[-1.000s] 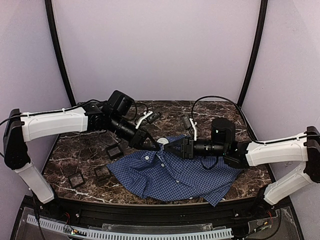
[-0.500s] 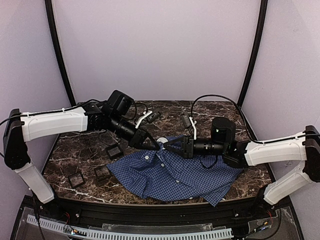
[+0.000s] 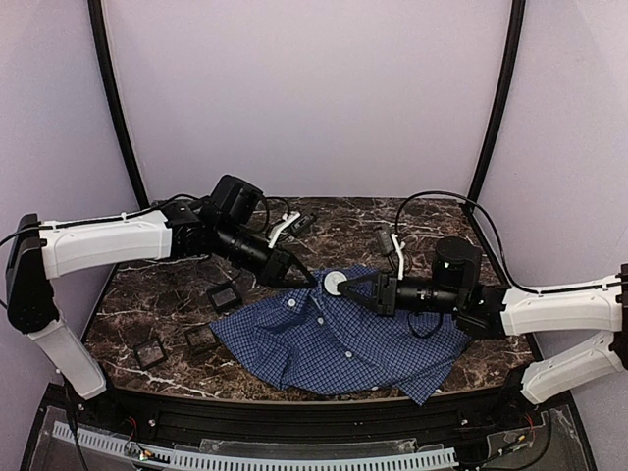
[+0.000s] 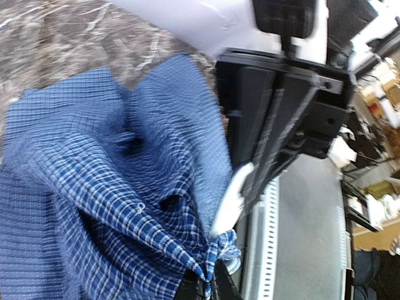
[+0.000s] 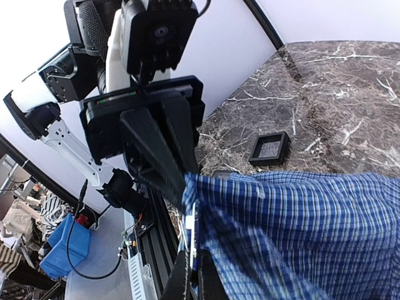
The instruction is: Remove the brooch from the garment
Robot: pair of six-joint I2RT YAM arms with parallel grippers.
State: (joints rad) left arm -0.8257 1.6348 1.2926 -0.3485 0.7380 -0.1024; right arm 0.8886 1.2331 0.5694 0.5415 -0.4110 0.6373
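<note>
We see the garment [image 3: 343, 343] spread on the counter [image 3: 412, 221], its front hem close to the near edge. Our left gripper [image 3: 297, 279] is closed on the raised collar fold. Our right gripper [image 3: 345, 287], facing it closely, is clamped on the white round brooch [image 3: 335, 284] at that fold; whether the brooch is free of the cloth we cannot tell. Bare counter lies behind both grippers. A black tray [image 3: 200, 339] sits just off the garment's left edge.
</note>
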